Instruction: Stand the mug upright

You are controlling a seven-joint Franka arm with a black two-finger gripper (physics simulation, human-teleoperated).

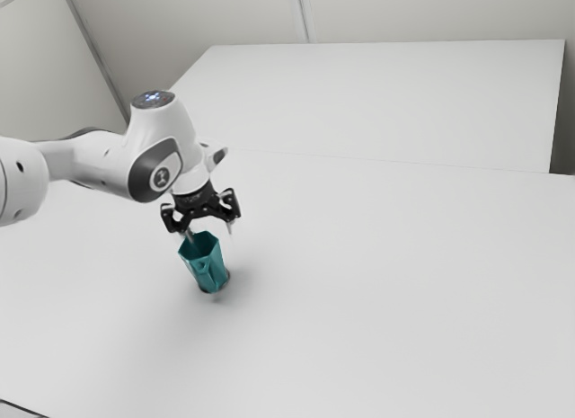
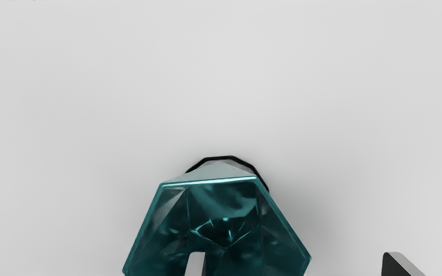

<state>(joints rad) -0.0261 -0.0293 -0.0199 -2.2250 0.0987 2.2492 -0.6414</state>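
My end effector (image 1: 209, 233) is released, its two fingers spread wide with nothing pinched between them. It hangs just above the teal mug (image 1: 214, 264), pointing down at the tabletop (image 1: 386, 283). In the wrist view, one finger (image 2: 195, 265) lies over the mug's opening, within the outline of the rim (image 2: 209, 181), while the other finger (image 2: 402, 264) is outside the mug, well apart from it, over bare tabletop. So one side of the mug's wall lies between my fingers, but they do not close on it from both sides. Whether the finger at the opening touches the inside of the mug, I cannot tell. The mug stands on its base with its mouth facing up toward me; a slight lean is more than I can judge. A dark edge (image 2: 230, 156) rings its base, and the many-sided opening is wider than the bottom. My white arm (image 1: 99, 162) comes in from the exterior view's left, and the mug sits beneath the hand, in that view's left half. A soft shadow (image 1: 184, 319) spreads on the tabletop around the mug's base. Farther back are another pale flat surface (image 1: 386, 99) and a light grey wall (image 1: 431, 13).
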